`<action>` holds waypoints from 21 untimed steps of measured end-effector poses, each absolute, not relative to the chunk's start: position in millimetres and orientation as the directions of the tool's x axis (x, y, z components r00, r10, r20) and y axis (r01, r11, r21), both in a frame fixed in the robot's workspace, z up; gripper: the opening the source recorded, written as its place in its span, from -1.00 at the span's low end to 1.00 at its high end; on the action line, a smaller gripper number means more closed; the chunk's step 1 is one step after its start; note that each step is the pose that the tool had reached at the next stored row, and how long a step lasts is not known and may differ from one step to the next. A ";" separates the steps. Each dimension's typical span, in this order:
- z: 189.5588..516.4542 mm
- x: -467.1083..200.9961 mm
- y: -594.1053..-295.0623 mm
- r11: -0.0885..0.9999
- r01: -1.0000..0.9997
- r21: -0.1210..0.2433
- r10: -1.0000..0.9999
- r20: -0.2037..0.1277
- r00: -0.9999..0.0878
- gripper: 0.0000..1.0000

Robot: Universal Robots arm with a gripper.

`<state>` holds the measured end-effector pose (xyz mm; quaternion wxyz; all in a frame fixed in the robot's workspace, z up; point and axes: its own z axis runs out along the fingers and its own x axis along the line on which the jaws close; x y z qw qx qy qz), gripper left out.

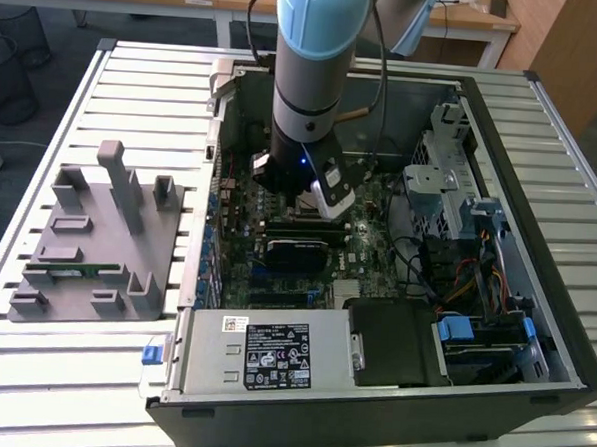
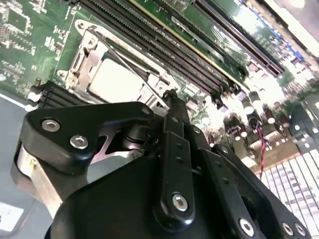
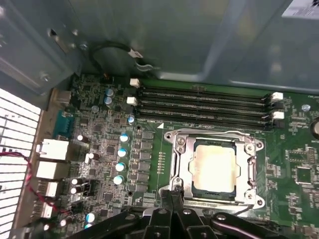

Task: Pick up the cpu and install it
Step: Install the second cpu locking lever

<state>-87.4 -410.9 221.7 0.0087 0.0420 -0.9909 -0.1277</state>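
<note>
While the arm (image 1: 308, 74) reaches down into the open computer case (image 1: 535, 296), the scene reads left to right in the exterior view as follows: a grey tray (image 1: 82, 247) sits on the slatted table (image 1: 42, 150) at the exterior view's left, with upright pegs and a thin green memory stick (image 1: 76, 268) lying in one of its slots. Just beside it stands the case, side panel off, green motherboard (image 1: 239, 250) exposed. Gripper (image 1: 315, 189) hangs low over the board near the case's middle, above a black ribbed block (image 1: 297, 251). Toward the exterior view's right are grey drive cages (image 1: 441, 181) and a bundle of coloured cables (image 1: 466, 277); a silver power supply box (image 1: 262, 352) lies along the near edge. In the first wrist view, the cpu (image 3: 214, 168) lies flat inside the socket frame (image 3: 174, 169) on the board, silvery top up, metal frame around it, four long memory slots (image 3: 204, 105) just beside it. Gripper fingers (image 3: 175, 199) are pressed together at the socket's edge, near the cpu, gripping the end of the socket's thin metal lever. In the second wrist view the black gripper linkage (image 2: 149, 189) sits in front, fingertip (image 2: 172, 97) beside the socket, the cpu (image 2: 117, 79) pale behind it.
</note>
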 end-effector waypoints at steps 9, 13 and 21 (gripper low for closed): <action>236.4 -76.3 -410.8 0.964 -0.075 0.256 -0.086 0.030 -0.996 -0.79; 236.5 -66.0 -410.9 0.964 -0.072 0.257 -0.086 0.041 -0.995 -0.79; 236.7 -49.8 -410.9 0.964 -0.062 0.260 -0.086 0.082 -0.993 -0.79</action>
